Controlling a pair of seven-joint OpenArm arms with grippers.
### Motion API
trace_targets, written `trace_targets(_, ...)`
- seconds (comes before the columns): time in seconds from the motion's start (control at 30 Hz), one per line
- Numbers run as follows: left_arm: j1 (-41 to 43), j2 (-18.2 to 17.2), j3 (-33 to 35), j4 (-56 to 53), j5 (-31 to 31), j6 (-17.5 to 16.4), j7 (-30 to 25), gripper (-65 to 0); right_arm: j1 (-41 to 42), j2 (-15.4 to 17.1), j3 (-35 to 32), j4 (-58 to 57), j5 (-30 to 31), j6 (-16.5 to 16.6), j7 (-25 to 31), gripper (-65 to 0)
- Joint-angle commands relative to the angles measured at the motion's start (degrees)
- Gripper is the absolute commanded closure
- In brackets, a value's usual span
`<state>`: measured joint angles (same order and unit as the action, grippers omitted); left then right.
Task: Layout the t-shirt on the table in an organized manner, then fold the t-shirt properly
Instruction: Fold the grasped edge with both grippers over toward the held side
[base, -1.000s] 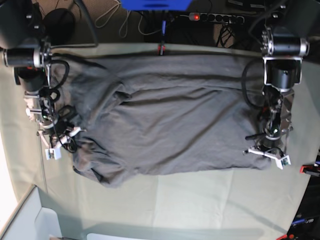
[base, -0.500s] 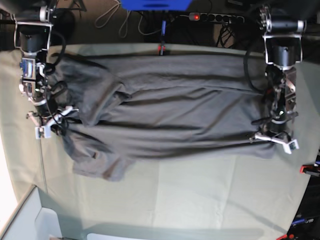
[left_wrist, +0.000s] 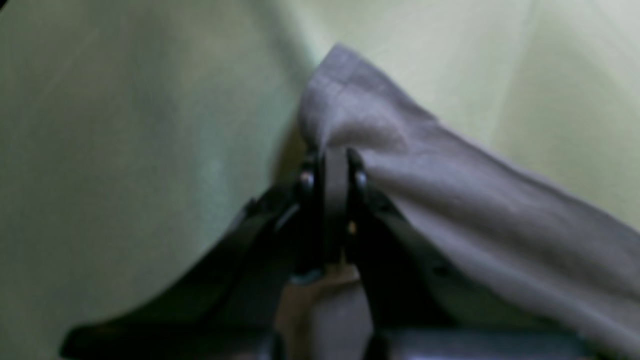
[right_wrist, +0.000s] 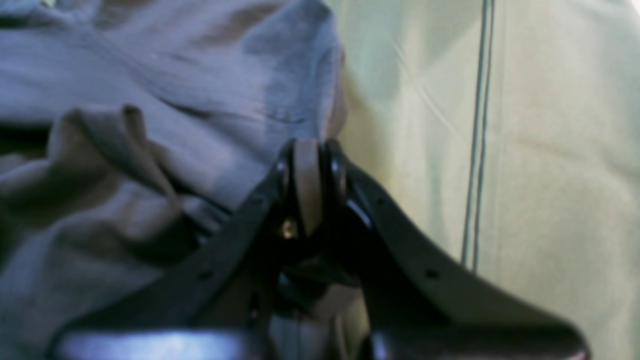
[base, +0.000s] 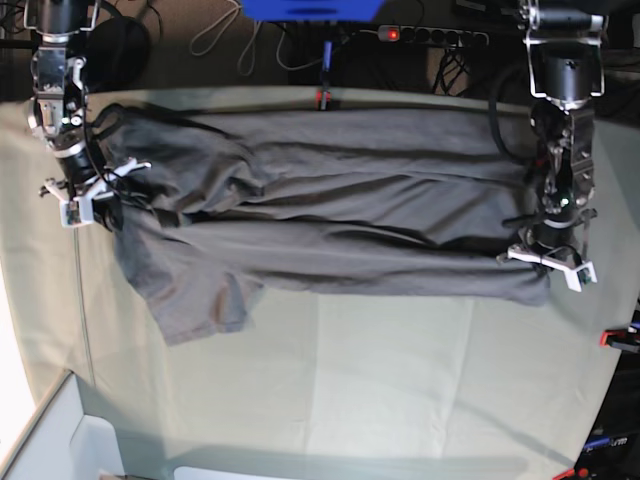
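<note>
The grey t-shirt (base: 330, 230) lies stretched left to right across the table (base: 400, 390), with a sleeve (base: 195, 300) hanging toward the near left. On the right of the base view my left gripper (base: 545, 262) is shut on the shirt's near right corner. The left wrist view shows its jaws (left_wrist: 330, 160) pinching a grey fabric corner (left_wrist: 450, 200) above the pale green cloth (left_wrist: 125, 125). On the left, my right gripper (base: 82, 200) is shut on the shirt's left edge. In the right wrist view its jaws (right_wrist: 311, 150) clamp bunched grey cloth (right_wrist: 150, 100).
A red-orange clamp (base: 321, 98) sits on the far table edge, another (base: 618, 338) at the right edge. Cables and a power strip (base: 430, 36) lie beyond the far edge. A white box (base: 60, 440) stands at the near left corner.
Both grippers, still shut on the shirt, have moved toward the far edge and apart. The shirt has been pulled longer and flatter, with fewer bunched folds on the left.
</note>
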<state>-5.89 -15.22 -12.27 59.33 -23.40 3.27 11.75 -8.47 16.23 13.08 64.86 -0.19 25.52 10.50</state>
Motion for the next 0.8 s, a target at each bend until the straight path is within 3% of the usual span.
trace_targets(0.0, 0.04, -0.82, -0.25, 1.37, 0.06, 0.12, -1.33, 0.0, -0.19, 1.05, 0.5, 1.47, 0.49, 0.02, 1.32, 0.0)
trace_targets(0.37, 3.3, -1.0, -0.25, 2.43, 0.06, 0.12, -1.33, -0.8, -3.53, 1.05, 0.5, 3.75, 0.49, 0.02, 1.41, 0.0)
trace_targets(0.47, 3.3, -1.52, -0.25, 2.43, 0.06, 0.12, -1.24, -8.6, -3.53, 1.22, 0.41, 3.58, 0.32, 0.02, 0.62, 0.0)
trace_targets(0.53, 3.3, -1.52, -0.25, 2.52, 0.06, 0.12, -1.24, -15.8, -3.62, 1.31, 0.33, 3.49, 0.23, 0.02, 0.62, -4.7)
trace_targets(0.67, 4.97, -1.44, -0.25, 5.59, 0.06, 0.47, -1.24, -29.8, -4.15, 1.4, 0.59, 4.02, 0.32, 0.02, 1.32, -21.3)
trace_targets(0.77, 6.2, -1.52, -0.34, 9.99, 0.06, 0.47, -1.33, -33.6, -5.11, 1.31, 3.75, 7.27, 0.49, 0.02, 1.32, -28.1)
